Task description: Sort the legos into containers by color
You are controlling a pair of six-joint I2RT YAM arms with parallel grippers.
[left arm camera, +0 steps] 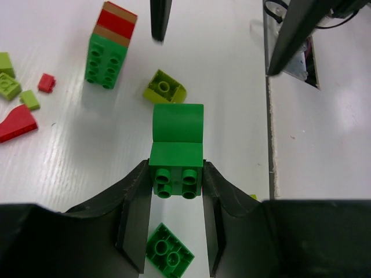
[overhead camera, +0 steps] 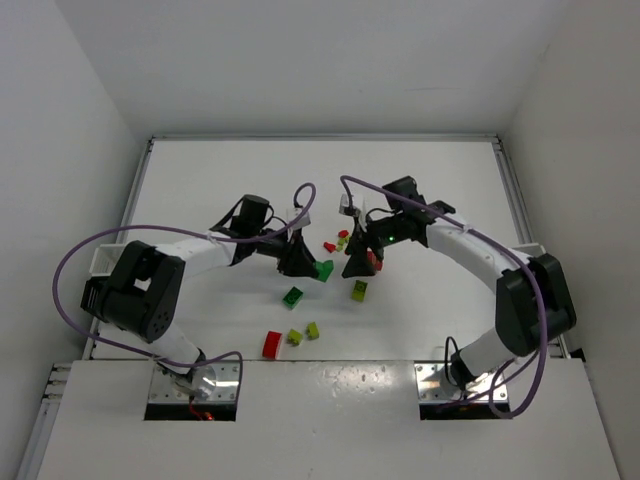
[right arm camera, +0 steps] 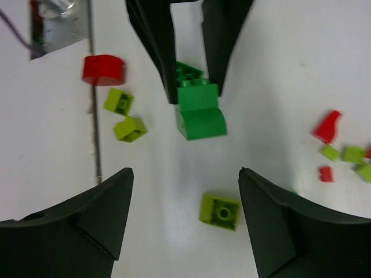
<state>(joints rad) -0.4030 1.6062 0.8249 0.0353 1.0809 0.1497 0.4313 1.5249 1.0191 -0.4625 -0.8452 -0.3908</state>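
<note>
My left gripper [left arm camera: 175, 176] is shut on a dark green lego [left arm camera: 176, 147] and holds it well above the table; the top view shows that gripper [overhead camera: 303, 264] at the centre. Facing it is my right gripper [right arm camera: 185, 174], open over a lime lego [right arm camera: 220, 211] that lies loose on the table. A green and red stack [left arm camera: 107, 49] rests near the right gripper [overhead camera: 358, 264]. Another dark green lego [overhead camera: 293, 296] lies below the left jaws. A white container [overhead camera: 103, 261] peeks out behind the left arm.
Loose pieces lie nearer the arm bases: a red curved lego [overhead camera: 271, 343] and two lime ones [overhead camera: 294, 337]. Small red and lime bits [overhead camera: 340, 240] are scattered farther back. A raised white rim [overhead camera: 320, 138] borders the table's far edge.
</note>
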